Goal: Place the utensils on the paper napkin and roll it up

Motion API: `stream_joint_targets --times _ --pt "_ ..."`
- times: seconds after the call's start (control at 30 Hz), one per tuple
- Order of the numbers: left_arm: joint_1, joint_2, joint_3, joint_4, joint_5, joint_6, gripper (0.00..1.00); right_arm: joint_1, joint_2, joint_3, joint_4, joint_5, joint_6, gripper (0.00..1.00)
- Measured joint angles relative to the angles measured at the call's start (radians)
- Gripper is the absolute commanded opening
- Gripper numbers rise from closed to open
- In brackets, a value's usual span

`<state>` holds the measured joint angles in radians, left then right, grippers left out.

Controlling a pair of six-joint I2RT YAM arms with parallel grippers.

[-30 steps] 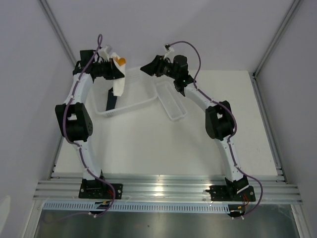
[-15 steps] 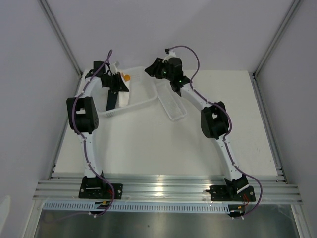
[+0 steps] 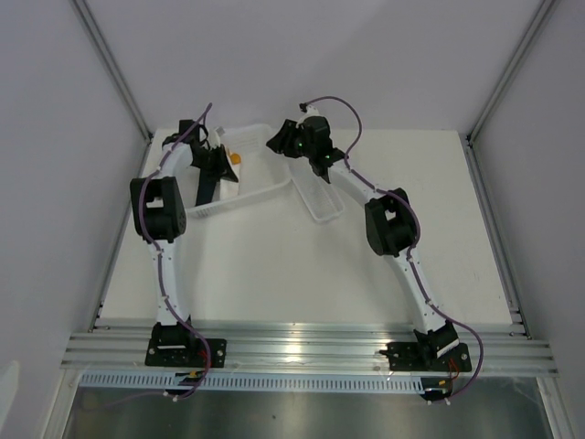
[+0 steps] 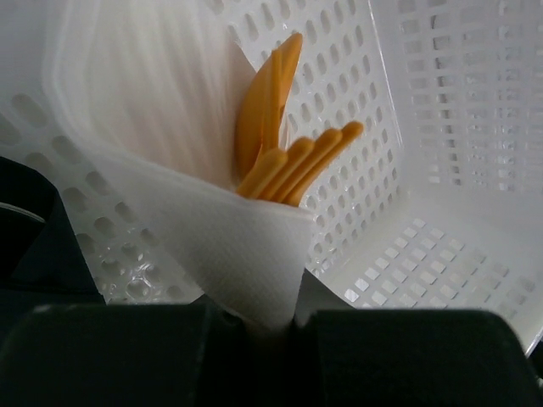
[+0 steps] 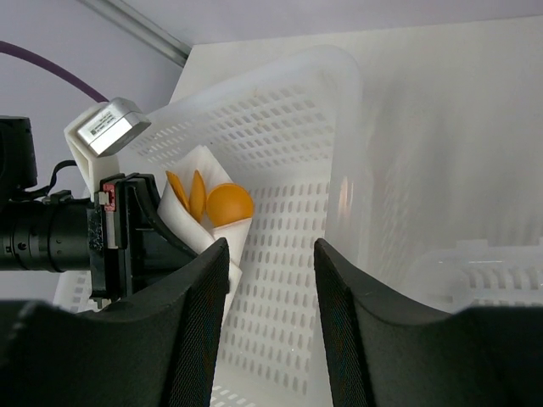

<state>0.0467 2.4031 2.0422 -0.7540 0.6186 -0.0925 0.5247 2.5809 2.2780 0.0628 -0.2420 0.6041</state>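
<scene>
The left gripper (image 4: 271,331) pinches the partly folded napkin (image 4: 225,242) at its base, utensils (image 4: 284,157) poking out beyond the fingertips inside the basket (image 4: 441,127); the right gripper (image 5: 270,331) hangs spread, empty.

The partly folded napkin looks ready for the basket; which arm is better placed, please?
Probably left: the left end effector grips the napkin over the basket; the right end effector is open, empty.

Robotics lab test cell: grey panel walls (image 3: 302,46), aluminium extrusion rail (image 3: 302,352) along the near edge, bare white table (image 3: 274,274).
</scene>
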Motion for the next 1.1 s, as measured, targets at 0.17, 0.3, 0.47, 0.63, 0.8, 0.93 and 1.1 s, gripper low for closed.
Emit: stream_joint_targets --times 0.17,0.3,0.47,0.63,0.8,0.93,1.1 --pt "-0.003 0.019 0.030 -0.041 -0.008 0.032 0.21 0.003 0.000 0.000 -0.002 0.000 0.001 0.49" --pt "-0.007 0.019 0.046 -0.072 -0.024 0.049 0.25 0.005 0.000 0.000 -0.003 0.000 0.001 0.48" --pt "-0.009 0.026 0.085 -0.128 -0.051 0.050 0.24 0.005 0.000 0.000 -0.003 0.002 0.000 0.49" --pt "-0.009 0.031 0.086 -0.162 -0.059 0.051 0.24 0.003 0.000 0.000 -0.003 0.002 0.000 0.49" --pt "-0.009 0.032 0.086 -0.192 -0.075 0.050 0.39 -0.001 0.000 0.000 -0.002 0.001 0.000 0.49" --pt "-0.009 0.032 0.086 -0.200 -0.104 0.048 0.44 -0.005 0.000 0.000 0.003 -0.003 0.001 0.50" --pt "-0.009 0.031 0.085 -0.191 -0.123 0.048 0.47 -0.005 0.000 0.000 0.010 -0.010 0.002 0.51"
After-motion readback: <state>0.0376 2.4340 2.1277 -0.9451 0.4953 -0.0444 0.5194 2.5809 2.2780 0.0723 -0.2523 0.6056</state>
